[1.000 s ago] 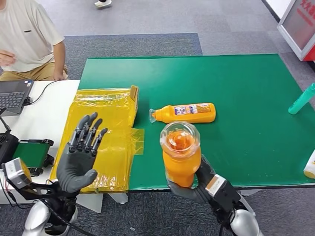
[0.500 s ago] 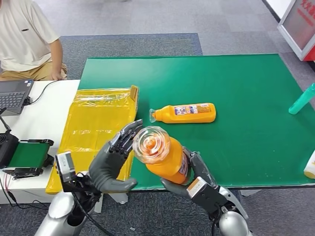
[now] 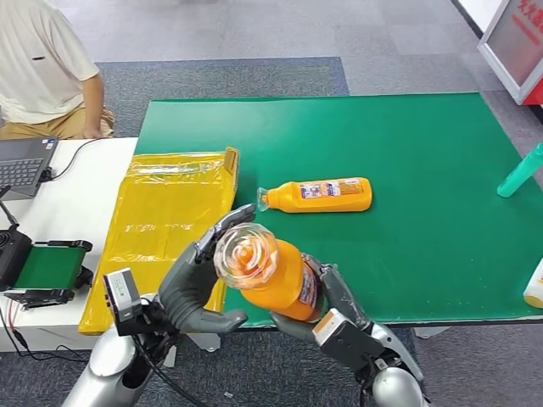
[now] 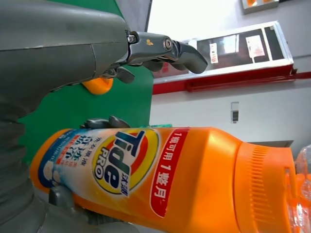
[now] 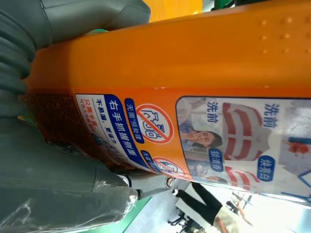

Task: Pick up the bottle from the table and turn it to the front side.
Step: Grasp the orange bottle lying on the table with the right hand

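My right hand (image 3: pixel 334 315) grips an orange Tide bottle (image 3: pixel 282 280) by its lower body, above the table's front edge. The bottle leans toward my left side, its clear cap (image 3: pixel 245 254) pointing up at the camera. My left hand (image 3: pixel 192 284) cups around the cap end, fingers (image 3: pixel 224 225) arched over it and thumb below, with a gap to the bottle. In the left wrist view the bottle's (image 4: pixel 165 179) front Tide label shows under the spread fingers (image 4: pixel 165 48). In the right wrist view the bottle's (image 5: pixel 205 97) back label shows.
A second orange bottle (image 3: pixel 316 195) lies on its side on the green mat (image 3: pixel 416 153). A yellow plastic bag (image 3: pixel 166 203) covers the mat's left end. A teal bottle (image 3: pixel 522 172) and a white bottle (image 3: pixel 534 288) sit at the right edge. A seated person (image 3: pixel 45 68) and laptop (image 3: pixel 22 161) are far left.
My right hand tipped the bottle from upright over toward my left side. My left hand swung in from above the yellow bag and now cups the cap end.
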{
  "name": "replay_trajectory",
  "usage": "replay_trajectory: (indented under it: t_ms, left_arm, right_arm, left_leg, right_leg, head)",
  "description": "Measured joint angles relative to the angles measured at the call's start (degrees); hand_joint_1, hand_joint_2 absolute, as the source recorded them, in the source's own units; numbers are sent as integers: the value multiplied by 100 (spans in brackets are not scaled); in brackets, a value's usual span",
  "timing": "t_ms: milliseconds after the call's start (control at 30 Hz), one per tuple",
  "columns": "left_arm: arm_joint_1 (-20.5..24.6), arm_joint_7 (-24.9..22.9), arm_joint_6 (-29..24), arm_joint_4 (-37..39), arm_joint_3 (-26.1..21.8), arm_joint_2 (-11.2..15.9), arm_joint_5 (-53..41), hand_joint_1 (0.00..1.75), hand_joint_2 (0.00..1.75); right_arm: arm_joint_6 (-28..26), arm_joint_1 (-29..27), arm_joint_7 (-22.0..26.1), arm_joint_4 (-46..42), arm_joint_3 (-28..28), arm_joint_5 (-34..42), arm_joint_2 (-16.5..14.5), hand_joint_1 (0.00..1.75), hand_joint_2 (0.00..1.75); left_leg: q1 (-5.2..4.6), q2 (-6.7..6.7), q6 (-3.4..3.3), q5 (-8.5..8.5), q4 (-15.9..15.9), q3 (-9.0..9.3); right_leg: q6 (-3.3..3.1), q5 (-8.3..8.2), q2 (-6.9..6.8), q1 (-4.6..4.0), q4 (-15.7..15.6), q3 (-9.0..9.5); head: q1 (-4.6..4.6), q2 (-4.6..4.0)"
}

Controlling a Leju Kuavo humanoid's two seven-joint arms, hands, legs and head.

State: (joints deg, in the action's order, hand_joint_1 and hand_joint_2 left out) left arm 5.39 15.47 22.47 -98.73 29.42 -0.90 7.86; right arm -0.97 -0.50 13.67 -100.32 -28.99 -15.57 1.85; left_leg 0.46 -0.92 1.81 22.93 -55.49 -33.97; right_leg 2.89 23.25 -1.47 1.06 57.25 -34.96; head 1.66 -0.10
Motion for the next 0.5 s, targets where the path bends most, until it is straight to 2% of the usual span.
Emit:
replay_trajectory:
  t_ms: [500]
  left_arm:
    - [31,-226,498,49,380,-17,896,0,175]
  right_arm:
    - [-407,-10,45,-16,-104,-575,1,175,175]
  left_leg:
    - [0,0,0,0,0,0]
  right_leg:
    - [0,0,0,0,0,0]
  head:
    - [-1,1]
